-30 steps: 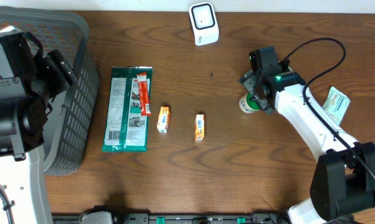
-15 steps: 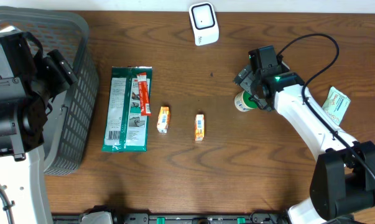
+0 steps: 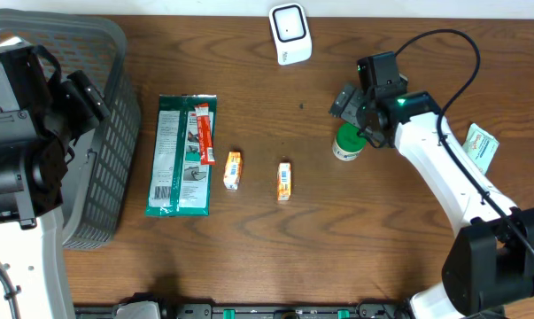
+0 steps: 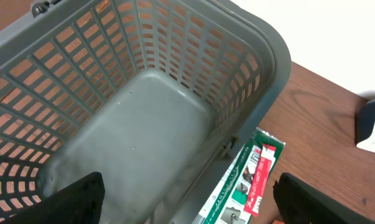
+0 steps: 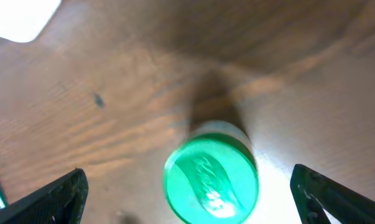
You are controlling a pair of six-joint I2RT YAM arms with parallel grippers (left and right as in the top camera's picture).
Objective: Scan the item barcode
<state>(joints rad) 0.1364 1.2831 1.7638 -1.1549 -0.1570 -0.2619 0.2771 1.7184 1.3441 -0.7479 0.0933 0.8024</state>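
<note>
A small white jar with a green lid [image 3: 347, 142] stands upright on the wooden table. My right gripper [image 3: 357, 120] hangs open just above and behind it. In the right wrist view the lid [image 5: 211, 180] lies between the two spread fingers [image 5: 53, 198], which do not touch it. The white scanner [image 3: 290, 34] sits at the far edge, and shows as a white corner [image 5: 19, 18] in the right wrist view. My left gripper [image 4: 193, 202] is open and empty over the grey basket [image 4: 143, 112].
A green packet [image 3: 182, 155] with a red stick pack [image 3: 204, 133] on it lies beside the basket [image 3: 107, 53]. Two small orange boxes [image 3: 233, 169] [image 3: 285, 180] lie mid-table. A green and white sachet [image 3: 479, 146] lies at the right.
My right gripper has drawn back toward the far edge, and the jar now stands uncovered and a little further left. The left arm has not moved.
</note>
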